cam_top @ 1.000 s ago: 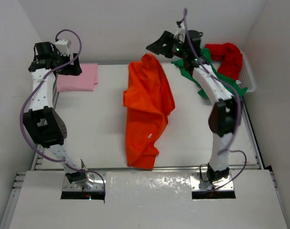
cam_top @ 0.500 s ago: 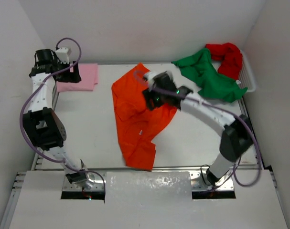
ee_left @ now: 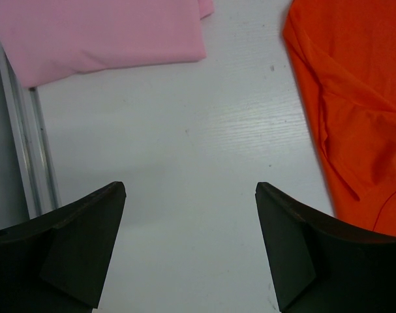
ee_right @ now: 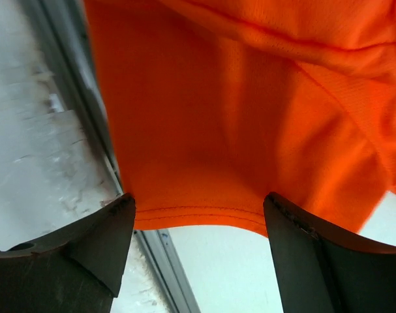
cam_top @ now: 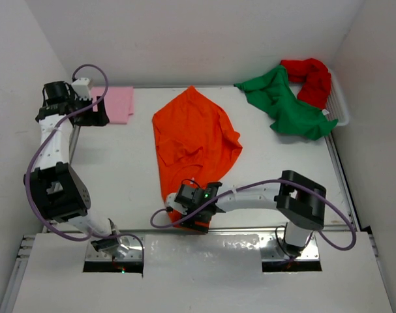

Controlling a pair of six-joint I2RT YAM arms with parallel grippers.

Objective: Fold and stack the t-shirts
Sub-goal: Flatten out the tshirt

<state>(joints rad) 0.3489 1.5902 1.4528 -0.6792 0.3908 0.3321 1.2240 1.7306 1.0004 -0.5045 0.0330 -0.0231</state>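
Flattening the orange shirt (cam_top: 194,140) for folding: right tool (ee_right: 198,218) released, jaws straddling its near hem; next, clench there. Left tool (ee_left: 190,202) released, left of it

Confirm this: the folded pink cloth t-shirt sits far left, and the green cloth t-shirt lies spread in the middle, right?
No. The top external view shows the bright orange cloth t-shirt spread in the middle; the green cloth t-shirt is bunched far right.
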